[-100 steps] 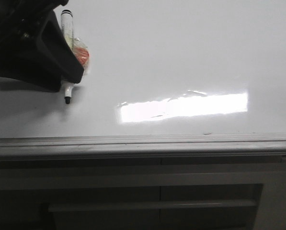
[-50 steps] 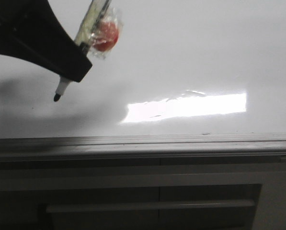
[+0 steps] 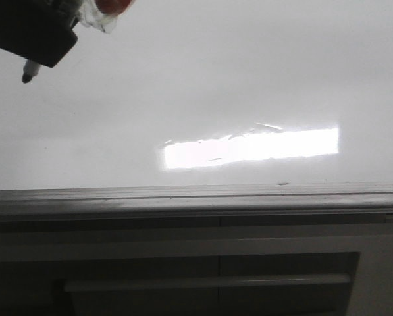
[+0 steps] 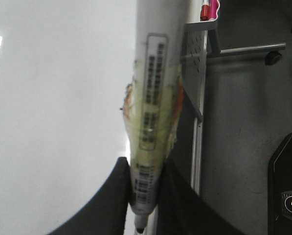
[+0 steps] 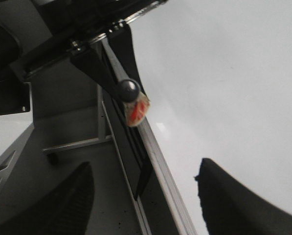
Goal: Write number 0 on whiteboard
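**Q:** What does the front view show?

**A:** A large glossy white whiteboard [image 3: 235,79] with a grey metal edge strip and a bright rectangular light reflection [image 3: 252,147]. At the upper left, the black left gripper [image 3: 35,46] holds a white-barrelled marker [image 3: 29,70] whose dark tip points down and hangs above the board; no contact is visible.

**Q:** How do the jaws stand?

**A:** In the left wrist view, the left gripper's jaws are closed narrowly on the marker's barrel, which carries a printed label and a yellowish tape wrap with red-orange patches [image 4: 153,122]. In the right wrist view, the right gripper [image 5: 146,196] holds nothing, its two dark fingers [image 5: 229,196] spread wide over the board's edge.

**Q:** Where is the number 0?

**A:** It cannot be found. The visible board surface carries no black stroke in any view; only faint specks near the reflection appear, too small to identify.

**Q:** How far along is the task, then?

**A:** Judged from these views, the marker is grasped, but the writing is not begun. What remains: lowering the tip to the board, tracing the full loop, and lifting off.
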Controlling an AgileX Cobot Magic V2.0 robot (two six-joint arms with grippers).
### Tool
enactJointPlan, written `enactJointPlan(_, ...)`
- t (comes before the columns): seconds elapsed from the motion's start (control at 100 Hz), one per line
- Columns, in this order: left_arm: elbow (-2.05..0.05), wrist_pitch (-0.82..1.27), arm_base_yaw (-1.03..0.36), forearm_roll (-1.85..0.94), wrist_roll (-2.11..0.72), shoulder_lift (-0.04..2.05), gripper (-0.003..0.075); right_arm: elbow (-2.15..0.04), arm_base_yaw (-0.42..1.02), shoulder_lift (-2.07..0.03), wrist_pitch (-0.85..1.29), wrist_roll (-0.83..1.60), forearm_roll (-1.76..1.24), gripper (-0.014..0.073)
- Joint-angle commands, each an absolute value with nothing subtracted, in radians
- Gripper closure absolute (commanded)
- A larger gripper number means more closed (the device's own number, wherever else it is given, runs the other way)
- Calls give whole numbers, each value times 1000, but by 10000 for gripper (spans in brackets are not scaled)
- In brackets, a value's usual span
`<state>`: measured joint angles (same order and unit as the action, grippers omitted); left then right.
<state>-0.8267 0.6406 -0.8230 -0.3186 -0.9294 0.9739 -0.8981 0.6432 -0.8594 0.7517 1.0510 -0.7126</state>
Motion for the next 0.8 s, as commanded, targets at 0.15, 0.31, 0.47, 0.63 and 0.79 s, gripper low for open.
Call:
enactJointPlan(0.15,-853,619,-832,-334,-931,957,740,-935,823,-990,417,1080,-752,190)
enactJointPlan(0.31,-853,636,-833,-336,-931,957,740,-953,836,-1074,386,1080,-752,190)
enactJointPlan(0.47,-853,637,-833,-336,-933,957,740,-974,836,-1124,391,1080,-780,193)
enactJointPlan(0.63,-853,637,-833,-338,-953,957,740,-989,836,-1155,429,1080,-805,194)
enactJointPlan(0.79,-853,637,-833,-347,-953,957,740,-989,836,-1175,444,1080,-842,300)
